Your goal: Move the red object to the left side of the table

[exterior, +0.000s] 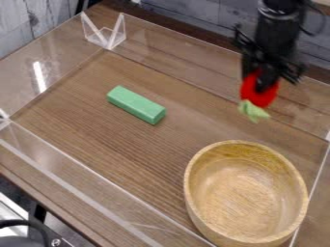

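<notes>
The red object, a small glossy red toy with a light-green stem end pointing down, hangs above the table at the right, beyond the wooden bowl. My gripper reaches down from the top right and is shut on the red object, its black fingers clamped around the toy's upper part. The toy is clear of the tabletop.
A round light wooden bowl fills the near right corner. A green rectangular block lies left of centre. Low clear acrylic walls edge the table, with a clear bracket at the far left corner.
</notes>
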{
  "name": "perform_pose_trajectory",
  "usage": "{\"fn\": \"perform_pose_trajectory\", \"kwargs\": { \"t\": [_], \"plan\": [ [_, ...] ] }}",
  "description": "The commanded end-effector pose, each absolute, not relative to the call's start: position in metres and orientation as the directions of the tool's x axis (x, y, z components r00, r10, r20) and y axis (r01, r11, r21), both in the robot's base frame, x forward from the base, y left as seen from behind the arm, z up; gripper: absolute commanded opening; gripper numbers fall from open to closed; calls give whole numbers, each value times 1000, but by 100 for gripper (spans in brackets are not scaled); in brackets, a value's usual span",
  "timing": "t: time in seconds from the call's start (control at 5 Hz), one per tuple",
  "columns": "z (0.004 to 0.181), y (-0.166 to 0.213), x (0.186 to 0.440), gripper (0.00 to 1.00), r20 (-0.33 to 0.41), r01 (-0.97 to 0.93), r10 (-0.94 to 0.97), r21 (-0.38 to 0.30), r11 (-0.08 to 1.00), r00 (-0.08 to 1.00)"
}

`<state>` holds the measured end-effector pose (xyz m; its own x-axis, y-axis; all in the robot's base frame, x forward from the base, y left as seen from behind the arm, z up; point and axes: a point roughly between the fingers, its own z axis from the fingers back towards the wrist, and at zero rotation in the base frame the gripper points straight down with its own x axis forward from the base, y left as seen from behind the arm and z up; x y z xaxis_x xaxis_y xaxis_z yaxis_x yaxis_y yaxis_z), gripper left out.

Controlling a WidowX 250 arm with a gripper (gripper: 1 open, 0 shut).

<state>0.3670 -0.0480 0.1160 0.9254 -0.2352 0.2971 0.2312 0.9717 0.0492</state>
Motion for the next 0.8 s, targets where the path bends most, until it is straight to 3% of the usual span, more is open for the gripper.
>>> {"fn": "perform_pose_trajectory", "kwargs": {
  "t": [0.0,0.6],
  "plan": [
    [142,1,368,0,353,107,-126,74,992,927],
    [140,136,326,0,335,-109,60,128,986,940]
  ]
}}
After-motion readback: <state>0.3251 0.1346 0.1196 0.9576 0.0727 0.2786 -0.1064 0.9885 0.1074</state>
